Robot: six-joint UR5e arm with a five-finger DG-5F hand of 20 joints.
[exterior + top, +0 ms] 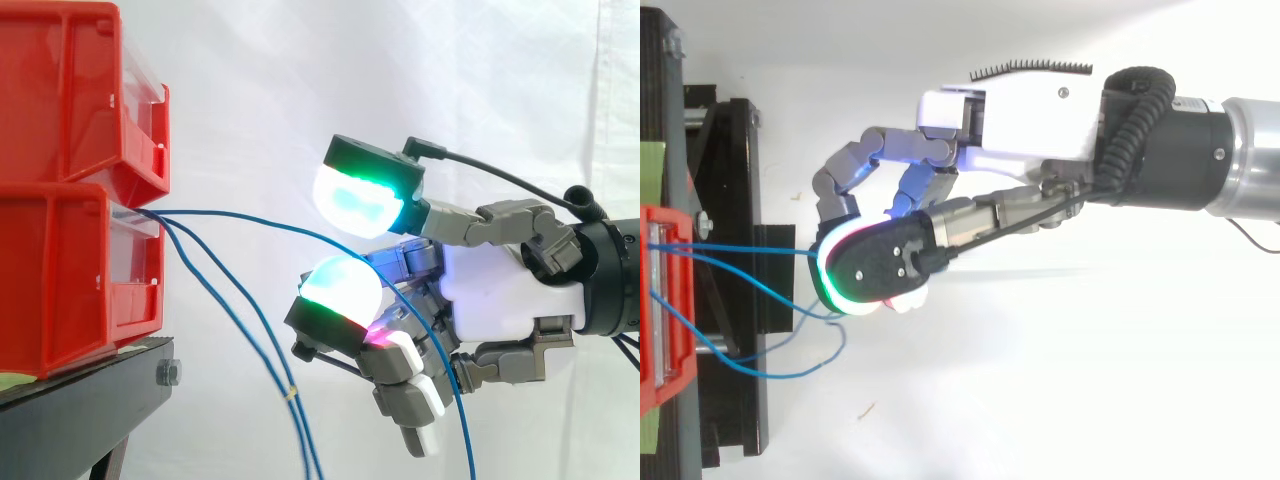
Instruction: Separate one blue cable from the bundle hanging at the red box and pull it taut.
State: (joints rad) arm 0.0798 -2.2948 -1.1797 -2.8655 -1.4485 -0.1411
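The white curtain (pixel 300 90) backs everything. The arm (pixel 1250 150) enters from the right and is cut off at that edge in both views. Two red bins are stacked on the black stand (pixel 90 400), the upper bin (pixel 60 90) on the lower bin (pixel 60 280). In the side view the left edge cuts them off, so their backs are out of sight. Each bin has a clear panel across its front. What lies inside cannot be made out, beyond the blue wires coming out at the top of the lower bin's mouth.

The hand (pixel 500 285) hangs level with the lower bin and well apart from it, with its fingers curled toward the bins. The glowing pads (pixel 360 200) sit one above the other, with a narrow gap between them. One blue cable (pixel 750 250) runs from the bin mouth in a shallow arc into that gap. It passes in front of the curled fingers, then drops out of the bottom of the side view. The fingers are not yet closed around it. The other blue cables (pixel 292 400) slope down from the same mouth, clear of the hand, and leave the picture at the bottom.
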